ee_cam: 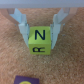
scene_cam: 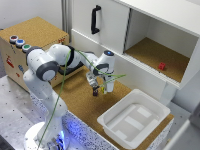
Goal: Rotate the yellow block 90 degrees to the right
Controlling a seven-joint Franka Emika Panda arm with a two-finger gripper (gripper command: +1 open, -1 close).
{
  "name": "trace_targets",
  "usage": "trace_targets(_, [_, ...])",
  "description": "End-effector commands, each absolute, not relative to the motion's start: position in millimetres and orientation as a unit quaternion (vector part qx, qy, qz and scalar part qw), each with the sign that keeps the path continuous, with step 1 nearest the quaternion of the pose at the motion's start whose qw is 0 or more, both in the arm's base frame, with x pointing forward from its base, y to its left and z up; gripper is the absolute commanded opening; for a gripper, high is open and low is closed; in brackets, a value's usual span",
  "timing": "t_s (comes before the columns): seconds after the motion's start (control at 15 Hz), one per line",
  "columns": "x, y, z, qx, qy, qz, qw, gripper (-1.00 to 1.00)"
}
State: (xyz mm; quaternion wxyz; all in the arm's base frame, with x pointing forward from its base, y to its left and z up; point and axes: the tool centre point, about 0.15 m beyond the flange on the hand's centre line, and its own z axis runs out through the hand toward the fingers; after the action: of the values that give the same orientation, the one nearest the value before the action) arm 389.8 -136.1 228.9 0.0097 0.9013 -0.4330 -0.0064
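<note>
- The yellow block point(ee_cam: 40, 40) sits right between the pincer's point(ee_cam: 40, 31) two fingers, held above the cork desk point(ee_cam: 65, 62). Dark letters on its faces: an "N" on the top one, something like an "R" on the side facing the wrist camera.
- Pincer looks clenched on the block. The fingers point(ee_cam: 22, 27) flank its two opposite sides and seem to touch them, though it's a bit blurry right at the contact.
- Handling guess: tiny, rigid, very light, way smaller than the pincer. Flat, smooth sides, so it could slip or twist if squeezed off-centre. Those flat opposite faces, low and centred, look like the right place to hold it.
- At the bottom edge of the wrist view there's a purple cube point(ee_cam: 26, 80), well clear of the block. Worth watching during the turn.
- In the exterior view the pincer point(scene_cam: 95, 91) is above the desk, and I can just make out the block there.
- Well away from it: a white bin point(scene_cam: 134, 119), and a red cube point(scene_cam: 162, 66) in the open cabinet point(scene_cam: 150, 50).
</note>
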Motion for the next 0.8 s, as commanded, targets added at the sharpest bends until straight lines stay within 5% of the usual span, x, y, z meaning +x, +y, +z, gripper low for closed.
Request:
trace_targets(0.0, [392.9, -149.3, 212.1, 0.810, -0.586, -0.018, -0.028, -1.00])
trace_targets(0.33, [400.2, -152.1, 215.8, 0.703, -0.706, 0.028, -0.085, -1.00])
trace_targets(0.6, [408.8, -164.1, 214.2, 0.700, -0.708, 0.000, -0.090, -1.00])
trace_targets(0.67, [408.8, -162.1, 214.4, 0.705, -0.704, -0.011, -0.083, 1.00])
trace_targets(0.73, [411.6, -160.6, 215.8, 0.715, -0.695, -0.019, -0.075, 1.00])
